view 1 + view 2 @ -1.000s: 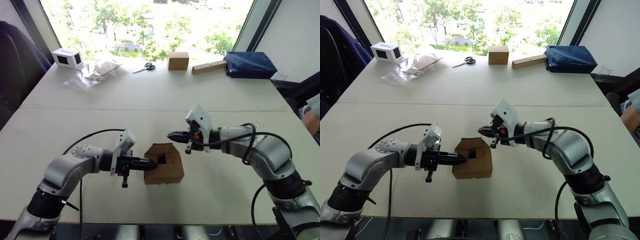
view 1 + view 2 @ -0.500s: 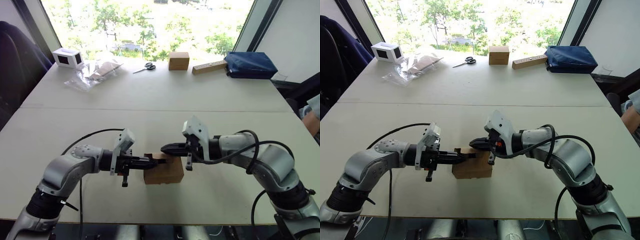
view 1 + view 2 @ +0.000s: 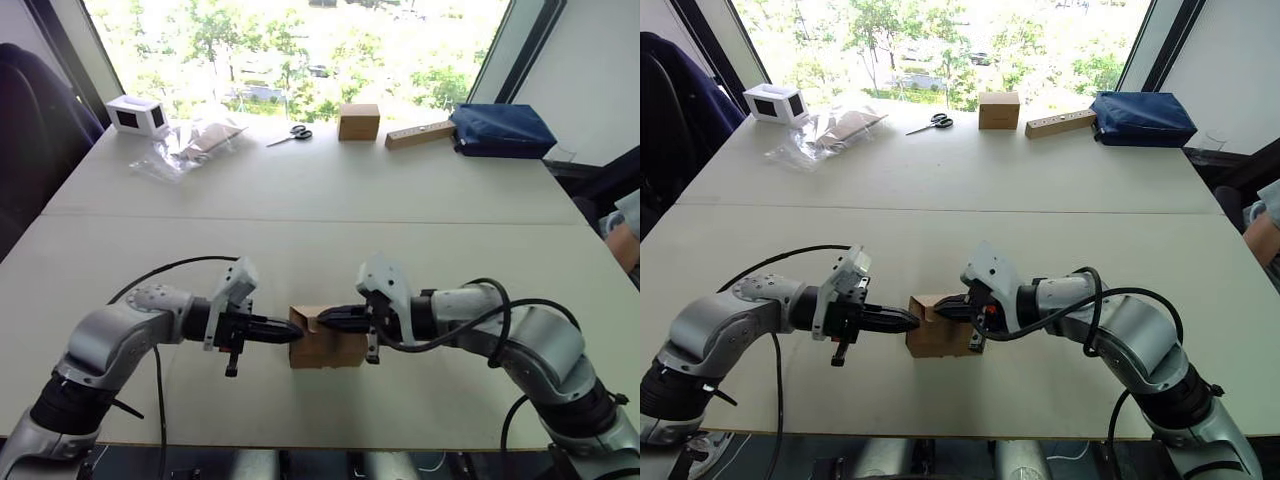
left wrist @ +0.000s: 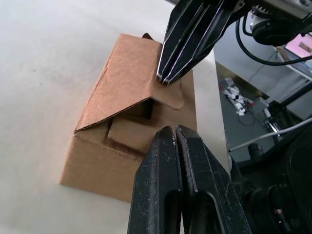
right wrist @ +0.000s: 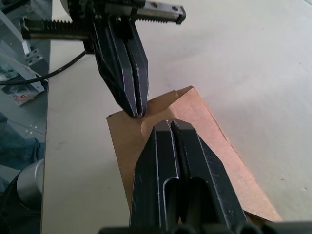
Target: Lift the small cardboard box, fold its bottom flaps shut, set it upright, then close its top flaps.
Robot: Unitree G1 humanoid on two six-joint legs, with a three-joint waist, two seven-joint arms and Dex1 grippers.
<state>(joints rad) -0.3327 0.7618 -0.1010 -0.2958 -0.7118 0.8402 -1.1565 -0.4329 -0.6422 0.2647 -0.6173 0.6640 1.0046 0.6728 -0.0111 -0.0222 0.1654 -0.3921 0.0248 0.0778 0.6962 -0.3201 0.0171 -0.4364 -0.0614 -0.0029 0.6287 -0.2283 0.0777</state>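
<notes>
Left claw (image 3: 296,334) and right claw (image 3: 322,319) closed, seemingly tip-to-tip.

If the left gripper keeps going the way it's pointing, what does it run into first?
Most likely the small cardboard box: the left gripper, fingers shut, points at its folded top flaps. Just beyond, the right gripper presses there, facing it.

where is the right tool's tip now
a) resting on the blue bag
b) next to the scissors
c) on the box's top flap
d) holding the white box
c: the right tool, fingers shut, presses its tip on the top flap of the small cardboard box, opposite the left tool.
</notes>
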